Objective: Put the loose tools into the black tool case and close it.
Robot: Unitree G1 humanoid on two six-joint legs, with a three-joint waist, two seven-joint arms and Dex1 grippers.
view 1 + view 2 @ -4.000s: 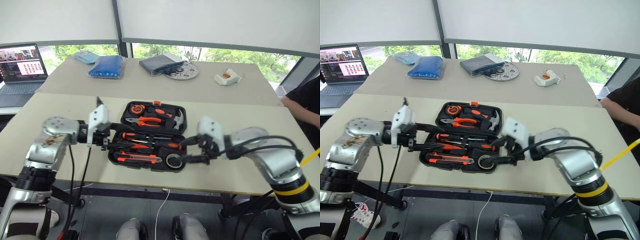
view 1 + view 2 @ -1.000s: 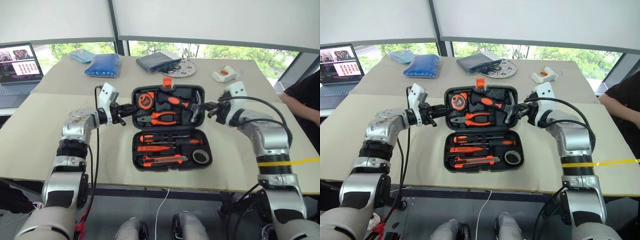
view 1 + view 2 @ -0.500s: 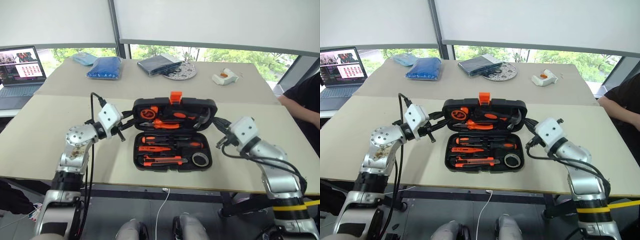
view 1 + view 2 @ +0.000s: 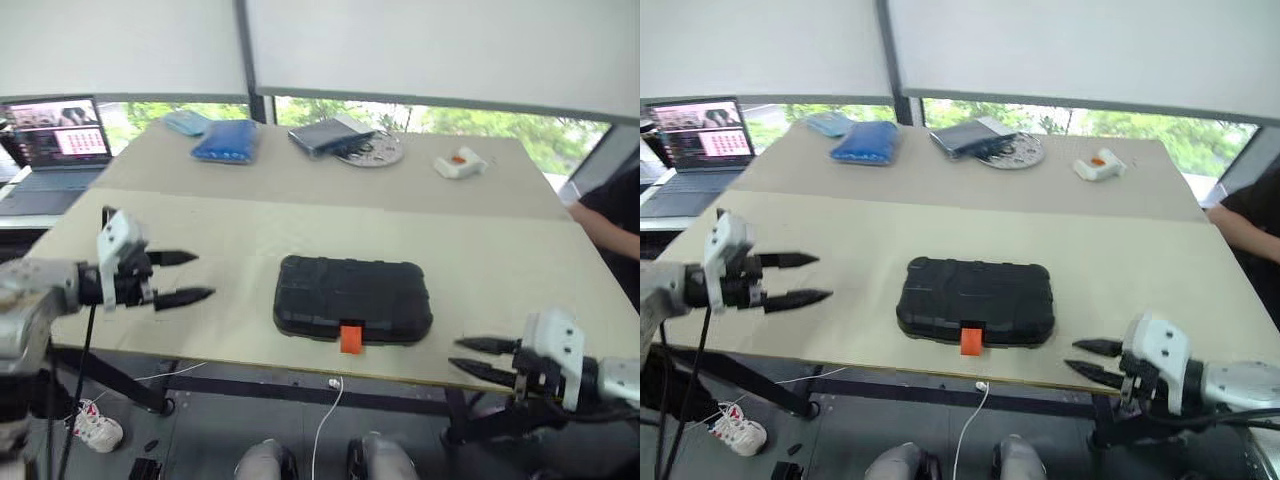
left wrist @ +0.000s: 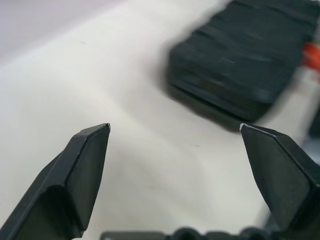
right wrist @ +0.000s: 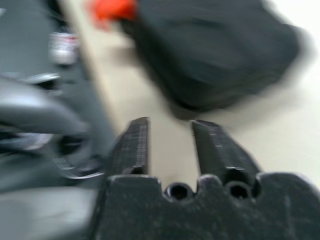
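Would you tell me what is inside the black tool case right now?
The black tool case lies shut on the table, orange latch at its near edge. Its lid covers whatever it holds, so the contents cannot be seen.

— What is standing in the way on the near table point(image 4: 230, 245)?

— The shut black tool case point(image 4: 352, 297) is lying flat near the front edge, its orange latch point(image 4: 351, 337) hanging toward that edge. Bare tabletop is lying wide open to its left, right and far side.

— And further back?

— A laptop point(image 4: 52, 152), blue bags point(image 4: 227, 140), a dark pouch point(image 4: 330, 134) and a small white object point(image 4: 459, 162) are sitting along the far table, well apart from the case.
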